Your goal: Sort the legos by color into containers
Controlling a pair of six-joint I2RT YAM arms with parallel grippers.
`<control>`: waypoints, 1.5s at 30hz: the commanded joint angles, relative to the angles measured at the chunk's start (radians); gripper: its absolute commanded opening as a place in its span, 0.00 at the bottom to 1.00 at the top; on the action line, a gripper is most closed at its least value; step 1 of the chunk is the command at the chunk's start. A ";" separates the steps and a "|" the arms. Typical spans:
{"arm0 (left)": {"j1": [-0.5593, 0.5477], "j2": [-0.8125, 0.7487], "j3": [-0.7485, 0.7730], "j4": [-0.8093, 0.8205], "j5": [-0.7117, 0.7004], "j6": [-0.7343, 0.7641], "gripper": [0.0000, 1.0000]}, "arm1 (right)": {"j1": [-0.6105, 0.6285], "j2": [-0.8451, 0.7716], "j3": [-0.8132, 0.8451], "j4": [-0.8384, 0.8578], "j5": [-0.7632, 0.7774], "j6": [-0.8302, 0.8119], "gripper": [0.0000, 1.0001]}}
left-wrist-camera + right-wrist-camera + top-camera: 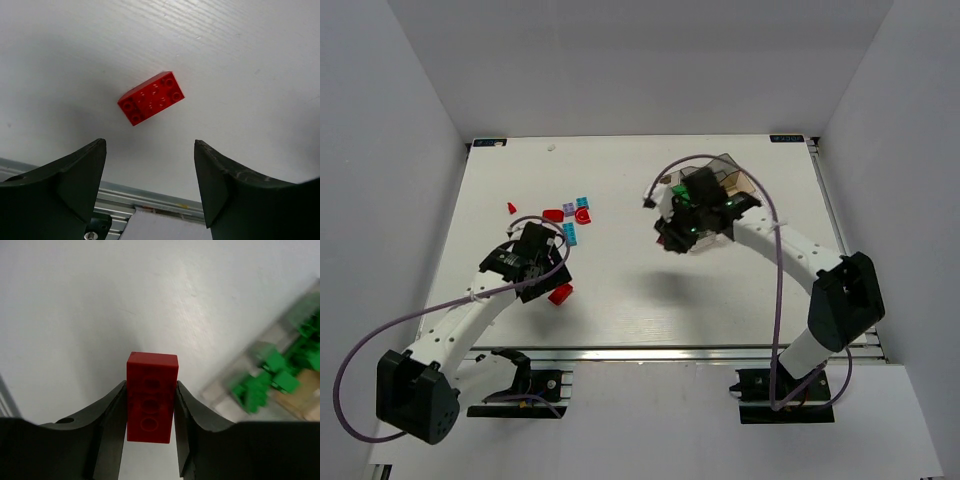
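My right gripper is shut on a red brick and holds it above the table, next to the clear tray. Several green bricks lie in the tray compartment at the right of the right wrist view. My left gripper is open and empty, above the table, with a red studded brick lying just beyond its fingertips; that brick also shows in the top view. Loose red, cyan-blue and light purple bricks lie in a cluster at the left of the table.
The table's near metal edge rail shows under my left gripper. A small red piece lies apart at the far left. White walls enclose the table on three sides.
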 commanded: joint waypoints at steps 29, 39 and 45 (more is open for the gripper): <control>-0.001 0.245 0.088 0.128 0.142 0.264 0.82 | -0.573 0.412 0.442 -0.379 -0.095 -1.246 0.33; -0.001 0.329 0.108 0.162 0.183 0.325 0.84 | -0.580 0.387 0.422 -0.397 -0.141 -1.211 0.62; -0.001 0.410 0.154 0.151 0.185 0.391 0.84 | -0.576 0.272 0.397 -0.301 -0.266 -1.005 0.61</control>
